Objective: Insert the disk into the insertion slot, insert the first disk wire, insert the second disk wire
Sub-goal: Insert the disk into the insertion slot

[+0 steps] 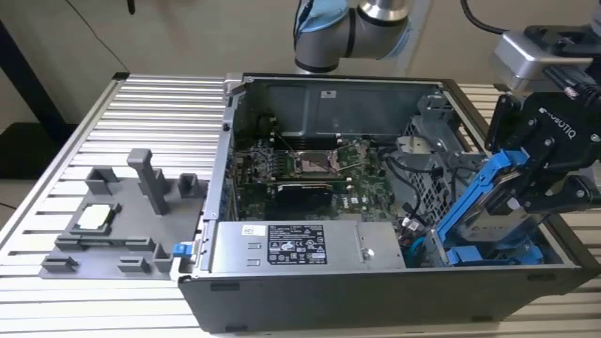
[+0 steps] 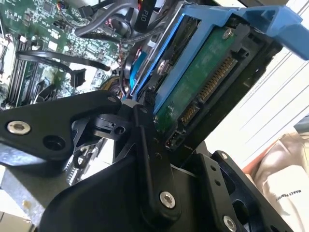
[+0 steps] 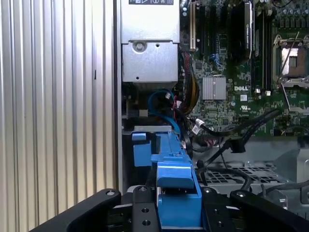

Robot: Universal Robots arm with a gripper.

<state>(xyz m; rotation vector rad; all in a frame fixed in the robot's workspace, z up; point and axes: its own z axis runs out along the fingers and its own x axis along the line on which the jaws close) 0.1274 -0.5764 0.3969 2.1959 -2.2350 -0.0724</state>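
At the exterior view's right end of the open computer case, the disk is held by its blue carrier in the clenched end effector. Its long axis is steeply tilted, and its lower end is aimed at the insertion slot just beneath.

White lettering runs down the black body of the tool gripping the disk in the exterior view. A black label dense with white print lies on the grey power supply by the near wall of the case, with a smaller white sticker at its corner. In the second wrist view a black cable carries short white characters, and pale cloth bears small dark print. In the first wrist view white lettering marks the green motherboard.
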